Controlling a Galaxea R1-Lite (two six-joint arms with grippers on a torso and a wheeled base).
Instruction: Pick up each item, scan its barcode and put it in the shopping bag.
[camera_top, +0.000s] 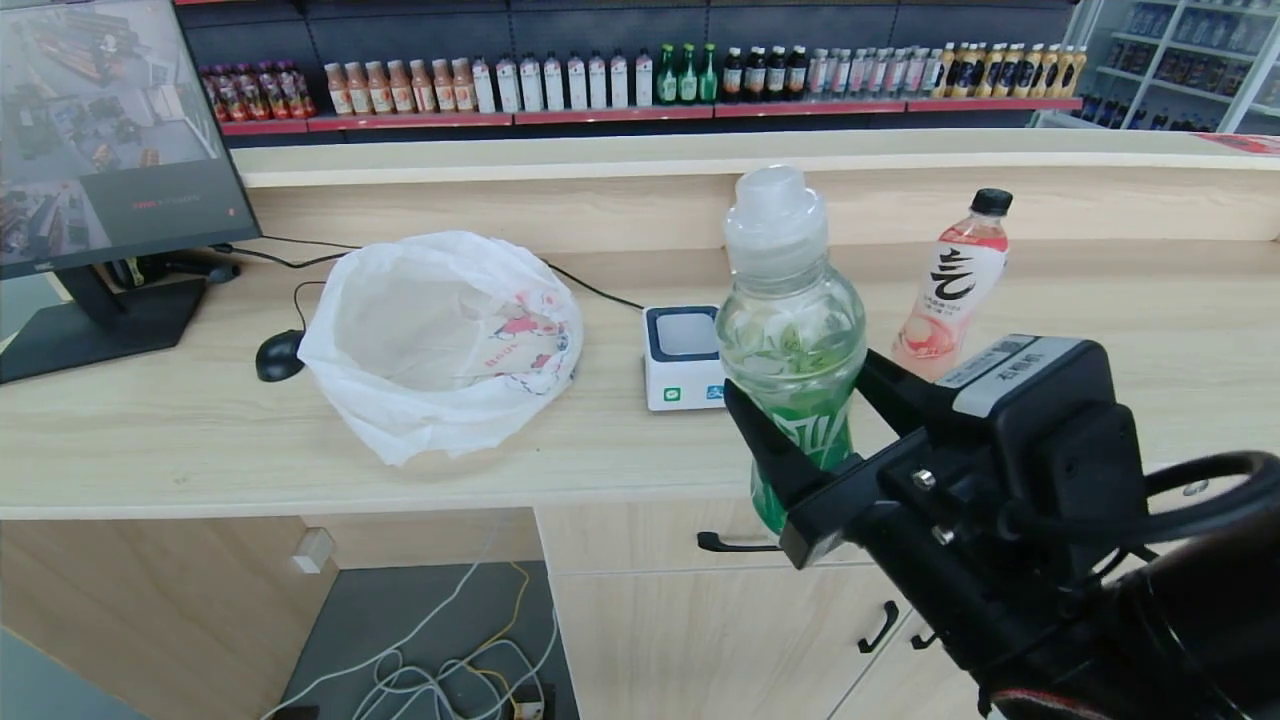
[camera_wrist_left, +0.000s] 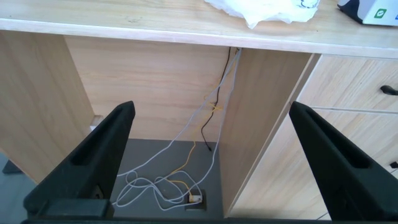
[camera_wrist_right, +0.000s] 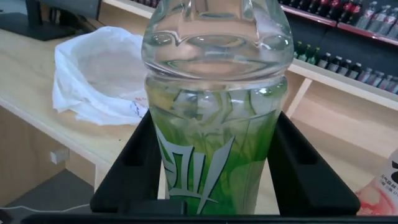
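So, two bottles: right hand (camera_top: 805, 388) clamped on the green bottle (camera_top: 795, 340), up by the front edge of the desk (camera_top: 200, 440); pink bottle (camera_top: 955, 290) stands farther back. One shopping bag (camera_top: 440, 340), one scanner (camera_top: 682, 365) just beside it. Left hand (camera_wrist_left: 211, 109) spread wide in front of the desk.

Glossy clear plastic bottle (camera_top: 793, 330), matt wood-grain counter (camera_top: 200, 430)

Head camera looks down over counter (camera_top: 200, 440); all views share the shopping bag (camera_top: 440, 340).

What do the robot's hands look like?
The right gripper is black, with two flat wedge-shaped fingers, a boxy body, a grey printed label on top and a black cable looping behind. The left gripper has matching black wedge fingers.
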